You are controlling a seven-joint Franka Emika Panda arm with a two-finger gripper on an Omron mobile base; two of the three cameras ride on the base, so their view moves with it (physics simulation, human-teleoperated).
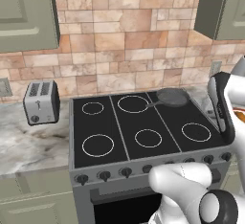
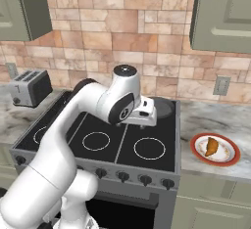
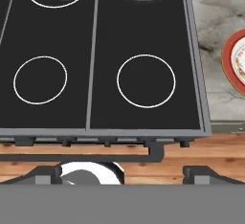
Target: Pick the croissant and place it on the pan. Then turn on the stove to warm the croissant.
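The right base view showed the croissant [image 2: 212, 146] on a plate [image 2: 233, 160] on the counter [image 2: 215, 118], right of the stove [image 2: 105, 125]. The left base view showed the pan [image 1: 173, 96] on the far right burner. The gripper [image 3: 122, 173], seemingly spread empty, hovered above the stove's near edge.

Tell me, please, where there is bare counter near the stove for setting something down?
Bare marble lies left of the stove, in front of the toaster, and on the right between the stove edge and the plate carrying the croissant. The front burners are bare too. The back right corner is taken by the pan.
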